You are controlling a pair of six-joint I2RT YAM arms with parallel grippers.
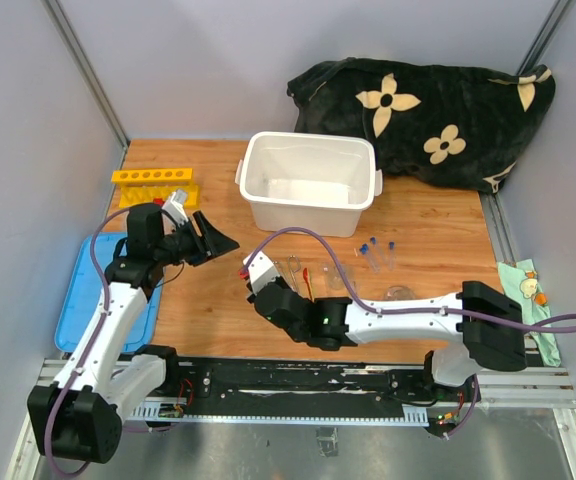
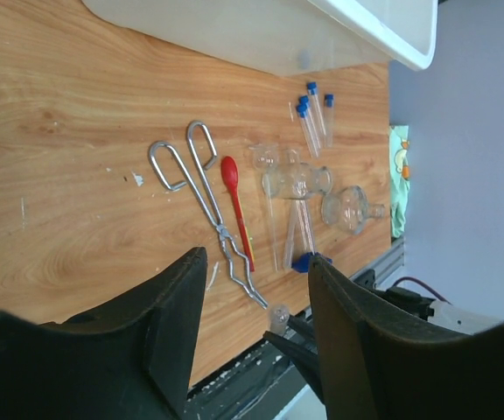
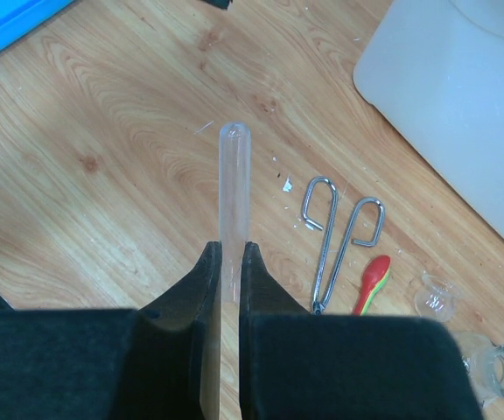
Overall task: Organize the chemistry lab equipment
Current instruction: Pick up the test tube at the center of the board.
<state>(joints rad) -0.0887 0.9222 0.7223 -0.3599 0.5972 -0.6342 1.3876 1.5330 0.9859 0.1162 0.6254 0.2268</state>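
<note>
My right gripper (image 3: 231,249) is shut on a clear glass tube (image 3: 233,192) that sticks out past the fingertips; in the top view the gripper (image 1: 254,276) hovers left of the tool cluster. Metal tweezers (image 3: 339,236), a thin red-orange tool (image 3: 373,282) and small beakers (image 3: 433,297) lie to its right. My left gripper (image 2: 256,260) is open and empty, held above the table near the yellow holed rack (image 1: 153,180). Its view shows the tweezers (image 2: 204,197), red tool (image 2: 234,206), blue-capped tubes (image 2: 313,122), beakers (image 2: 296,179), flask (image 2: 348,208) and blue-based glass piece (image 2: 303,261).
A white plastic bin (image 1: 308,180) stands at the back centre, a blue tray (image 1: 98,290) lies at the left edge under my left arm. A black flower-patterned blanket (image 1: 428,110) is piled at the back right. A green cloth (image 1: 528,285) lies at the right edge.
</note>
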